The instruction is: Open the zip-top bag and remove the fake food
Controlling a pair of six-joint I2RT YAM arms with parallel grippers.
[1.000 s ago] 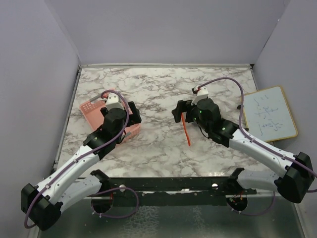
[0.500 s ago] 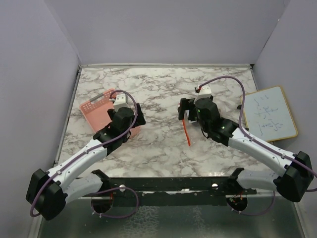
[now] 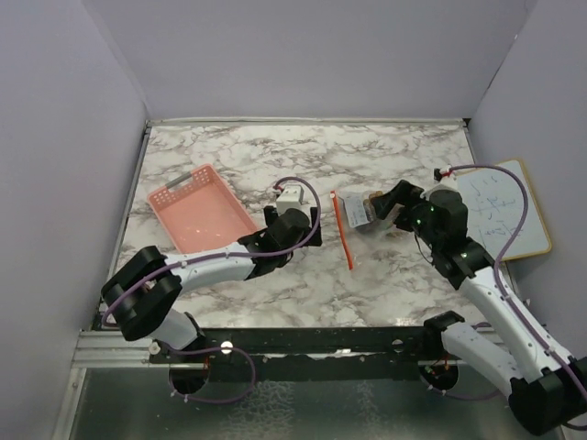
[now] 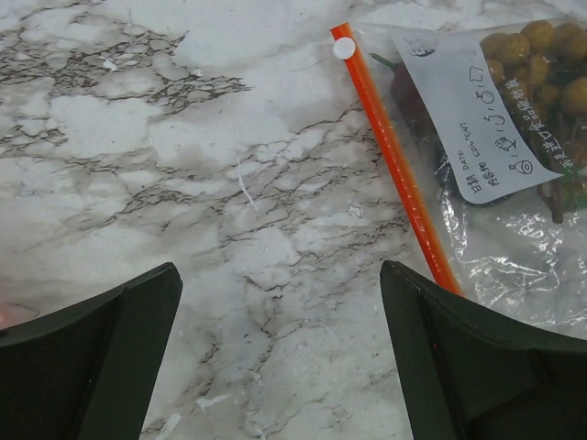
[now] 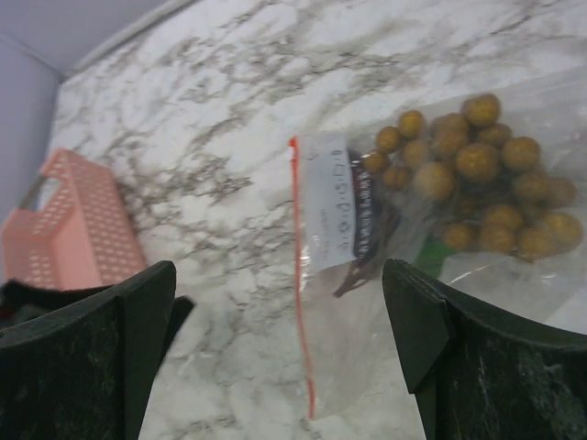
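Both arms swung right: left claw (image 4: pixel 280 270) now faces the zip strip (image 4: pixel 394 156), right claw (image 5: pixel 280 266) backed off. Both released, empty. Zip-top bag (image 3: pixel 359 215) lies flat on the bench (image 3: pixel 275 156), fake food (image 5: pixel 477 183) inside. Risk: a one-sided pinch drags the bag instead of opening it.

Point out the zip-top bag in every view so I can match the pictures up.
Top external: the zip-top bag lies flat just right of centre.
Left wrist: upper right corner, running off the right edge.
Right wrist: from the centre to the right edge.
Shared landmark: the orange-red zip strip, which runs along the bag's left side in all three views.
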